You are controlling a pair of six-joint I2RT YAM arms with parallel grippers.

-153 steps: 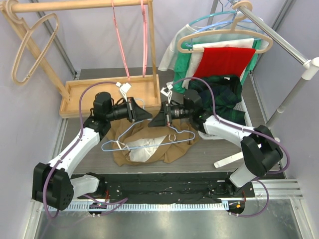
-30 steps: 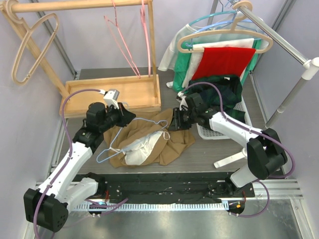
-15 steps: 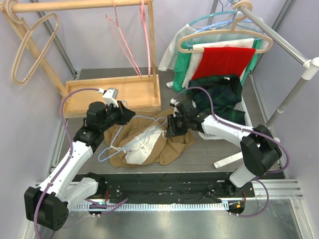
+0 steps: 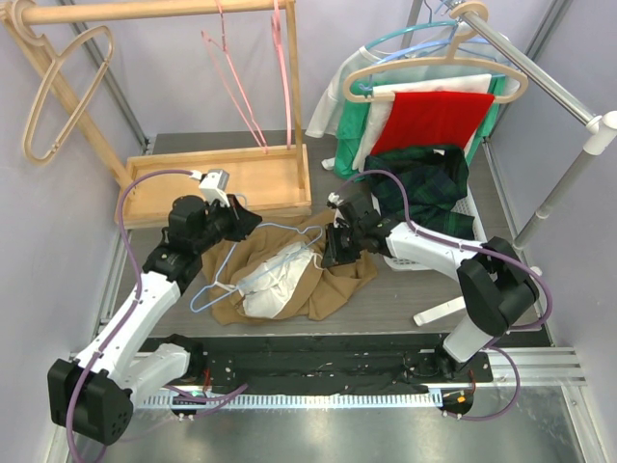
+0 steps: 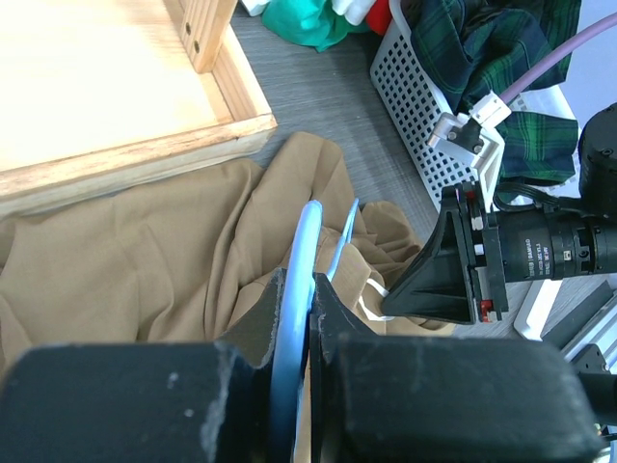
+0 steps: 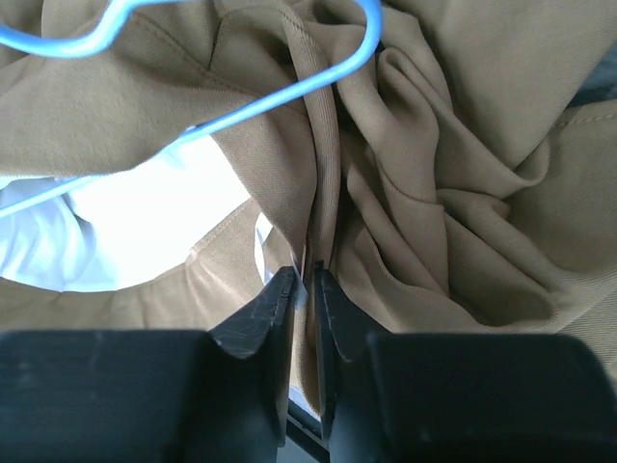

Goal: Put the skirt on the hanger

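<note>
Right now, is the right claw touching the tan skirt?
Touching. The right wrist view shows the right claw part open on a raised fold of the tan skirt, with fabric between its jaws.

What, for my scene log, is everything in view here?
skirt: one, tan with white lining, crumpled on the table between the arms
blue hangers: about three, one light blue wire, lying on the skirt, the others on the rail
pink hangers: apparently two, on the rack
beige hangers: two, one at the rack's left end, one on the rail
rack: one, wood, back left, tray base
rail: one, metal, back right
red cloth: one, on the rail's beige hanger
green and white clothes: count unclear, beside the red cloth
plaid cloth: one, dark green, in the basket
basket: one, white, right of the skirt
left gripper: shut on a blue hanger
right gripper: part open at a skirt fold
</note>
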